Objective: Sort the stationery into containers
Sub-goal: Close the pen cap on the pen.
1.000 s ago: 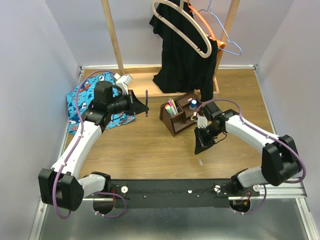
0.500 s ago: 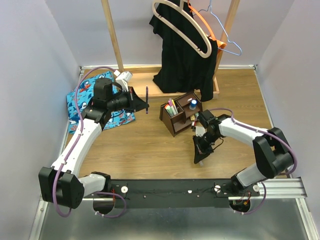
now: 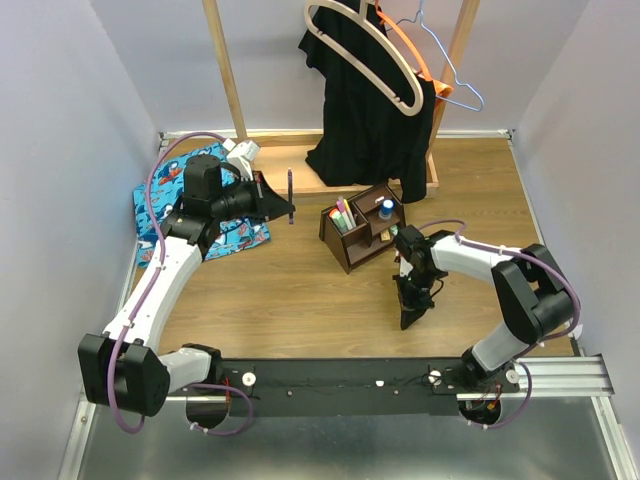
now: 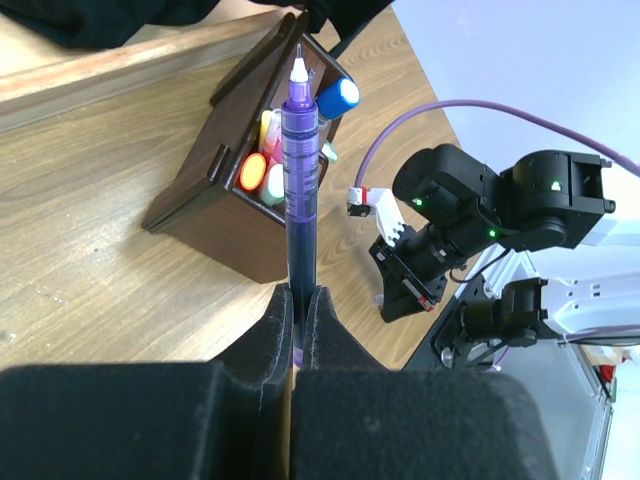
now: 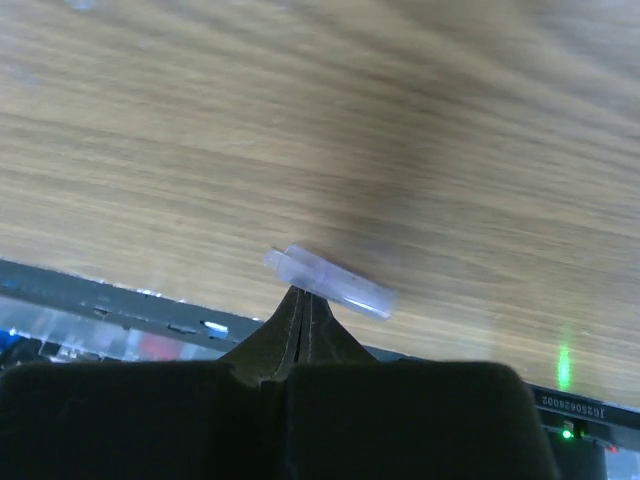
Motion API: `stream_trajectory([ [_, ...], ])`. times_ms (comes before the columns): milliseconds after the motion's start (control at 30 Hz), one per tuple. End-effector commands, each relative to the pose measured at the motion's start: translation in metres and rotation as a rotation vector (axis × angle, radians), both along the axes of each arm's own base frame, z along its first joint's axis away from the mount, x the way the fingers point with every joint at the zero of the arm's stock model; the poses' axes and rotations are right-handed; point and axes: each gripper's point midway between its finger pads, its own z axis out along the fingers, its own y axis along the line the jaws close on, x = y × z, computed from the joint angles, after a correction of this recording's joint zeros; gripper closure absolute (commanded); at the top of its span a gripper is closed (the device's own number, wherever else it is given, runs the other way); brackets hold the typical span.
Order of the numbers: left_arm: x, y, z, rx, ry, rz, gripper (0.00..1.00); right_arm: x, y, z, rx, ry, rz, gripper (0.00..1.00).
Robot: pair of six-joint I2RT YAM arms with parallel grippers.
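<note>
My left gripper point(image 3: 287, 211) is shut on the thin purple pen point(image 3: 290, 192), holding it upright in the air left of the dark brown organizer point(image 3: 349, 254). In the left wrist view the pen point(image 4: 301, 170) rises from between my jaws point(image 4: 298, 302), its tip pointing at the organizer point(image 4: 200, 190). Markers point(image 4: 256, 172) and the blue bottle point(image 4: 338, 97) stand in its slots. My right gripper point(image 3: 408, 318) is shut, its tips point(image 5: 303, 297) down at the table and touching a small clear pen cap point(image 5: 331, 283) that lies across them.
A blue patterned cloth point(image 3: 160, 205) lies at the far left under my left arm. The light wooden rack base point(image 3: 300, 172) with a black garment point(image 3: 370, 120) and hangers stands behind the organizer. The metal rail point(image 3: 330, 378) runs along the front edge.
My right gripper has swung from beside the organizer toward the front edge, down to the clear cap. My left gripper has shifted the purple pen slightly back and left.
</note>
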Motion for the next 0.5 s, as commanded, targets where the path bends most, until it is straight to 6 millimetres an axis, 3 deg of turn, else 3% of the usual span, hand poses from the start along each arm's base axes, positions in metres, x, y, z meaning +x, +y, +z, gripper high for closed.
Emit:
stream_trajectory([
  [0,0.007,0.003,0.004,-0.019,-0.014,0.021,1.00,0.010,-0.015,-0.008,-0.113,-0.059,-0.014,1.00],
  [300,0.013,0.005,0.000,-0.023,-0.012,0.041,1.00,0.054,-0.025,0.007,-0.164,-0.231,0.024,1.00],
  [467,0.014,0.005,0.000,-0.025,-0.014,0.043,1.00,0.056,-0.030,0.010,-0.169,-0.237,0.016,1.00],
])
